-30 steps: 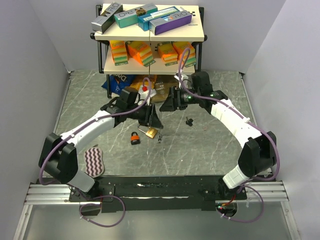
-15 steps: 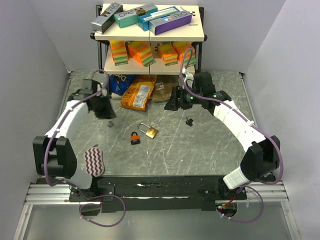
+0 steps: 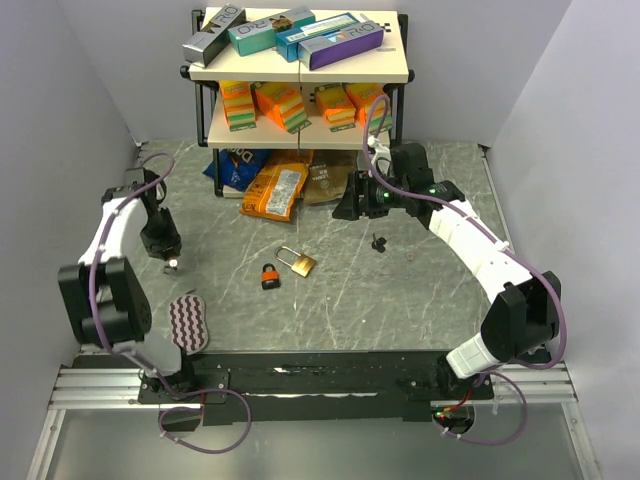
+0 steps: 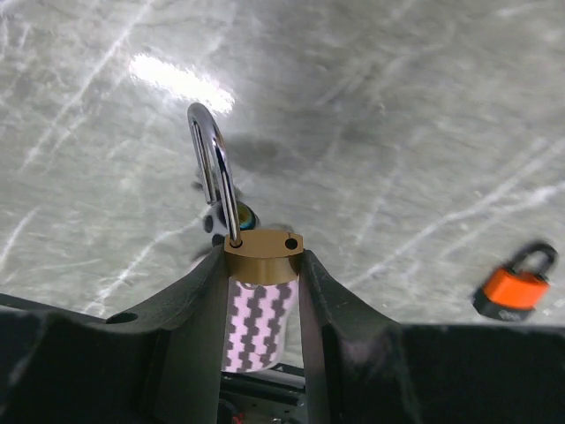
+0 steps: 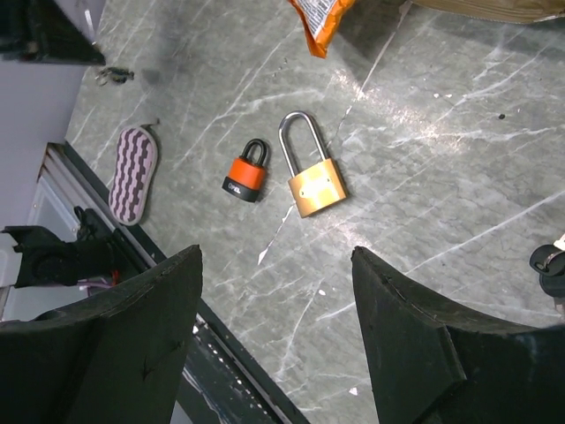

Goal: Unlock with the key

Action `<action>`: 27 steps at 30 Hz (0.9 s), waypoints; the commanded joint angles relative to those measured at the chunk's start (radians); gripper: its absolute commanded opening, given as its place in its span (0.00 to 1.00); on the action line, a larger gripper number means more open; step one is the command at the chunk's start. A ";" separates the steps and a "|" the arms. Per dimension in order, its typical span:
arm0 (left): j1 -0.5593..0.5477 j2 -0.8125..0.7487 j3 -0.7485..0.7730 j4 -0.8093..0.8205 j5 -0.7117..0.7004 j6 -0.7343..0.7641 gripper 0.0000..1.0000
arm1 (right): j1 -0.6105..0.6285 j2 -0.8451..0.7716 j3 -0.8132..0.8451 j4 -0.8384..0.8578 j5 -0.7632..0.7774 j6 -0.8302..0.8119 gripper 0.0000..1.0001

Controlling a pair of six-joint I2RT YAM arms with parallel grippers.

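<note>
My left gripper [image 3: 172,262] is at the far left of the table, shut on a small brass padlock [image 4: 262,254]. Its steel shackle [image 4: 214,168] stands up with one leg out of its hole. A small key [image 4: 231,217] shows just behind the lock body. A larger brass padlock [image 3: 299,263] and an orange padlock [image 3: 270,277] lie mid-table; both show in the right wrist view, brass [image 5: 318,187] and orange [image 5: 247,177]. Black keys [image 3: 379,242] lie to their right. My right gripper [image 3: 352,207] is open and empty, hovering behind the keys.
A purple striped pad [image 3: 187,322] lies near the front left, below my left gripper. Snack bags [image 3: 277,188] lie at the foot of a two-tier shelf [image 3: 300,75] loaded with boxes and sponges at the back. Grey walls close in both sides.
My left arm has swung from the middle of the table to the far left, away from the two padlocks lying there. The right arm has barely moved.
</note>
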 commanded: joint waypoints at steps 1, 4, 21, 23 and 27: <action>-0.001 0.183 0.120 -0.038 -0.039 0.029 0.01 | -0.011 -0.022 0.033 0.002 -0.013 -0.013 0.75; -0.002 0.293 0.199 -0.040 -0.018 0.045 0.01 | -0.014 -0.018 0.042 -0.004 -0.007 -0.018 0.75; -0.049 0.651 0.434 -0.041 -0.107 0.110 0.01 | -0.031 -0.004 0.053 -0.013 -0.004 -0.022 0.75; -0.061 0.660 0.440 -0.031 -0.132 0.113 0.02 | -0.032 -0.002 0.054 -0.013 -0.003 -0.022 0.75; -0.083 0.657 0.446 -0.012 -0.146 0.118 0.09 | -0.035 -0.007 0.054 -0.013 -0.001 -0.025 0.75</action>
